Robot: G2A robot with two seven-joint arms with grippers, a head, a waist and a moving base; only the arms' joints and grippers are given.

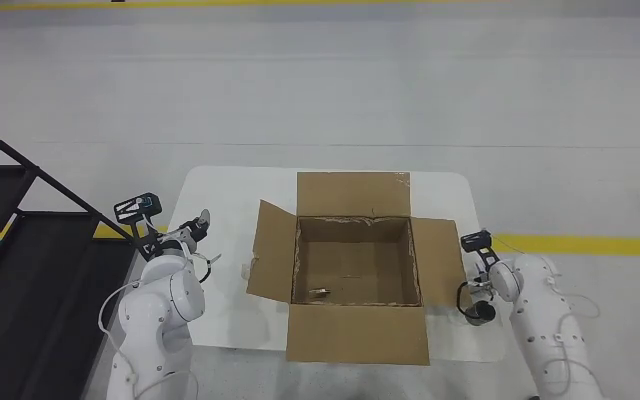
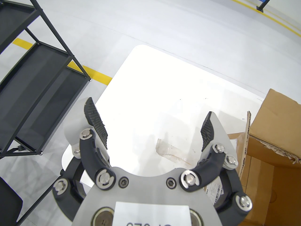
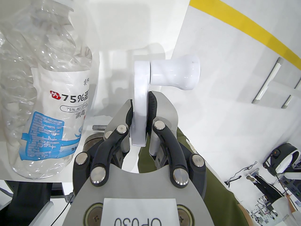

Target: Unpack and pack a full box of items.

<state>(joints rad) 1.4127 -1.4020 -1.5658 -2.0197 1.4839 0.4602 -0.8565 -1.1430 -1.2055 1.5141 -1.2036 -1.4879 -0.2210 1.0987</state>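
Observation:
An open cardboard box (image 1: 356,262) sits in the middle of the white table (image 1: 225,200), all flaps folded out, with one small item (image 1: 322,293) on its floor. My left gripper (image 2: 150,111) hangs open and holds nothing over the table's left part (image 1: 203,221), short of the box's left flap (image 2: 270,128). My right gripper (image 3: 141,102) is shut on the flat arm of a white crank handle (image 3: 174,75) with a rounded knob, at the table's right edge (image 1: 480,305). A clear plastic bottle (image 3: 44,90) with a white and blue label stands close beside that gripper.
A scrap of clear tape (image 2: 171,150) lies on the table between my left gripper and the box. A black shelf rack (image 2: 35,90) stands off the table's left side. Yellow floor lines (image 3: 242,22) run past the right edge. Something olive green (image 3: 211,184) lies under my right gripper.

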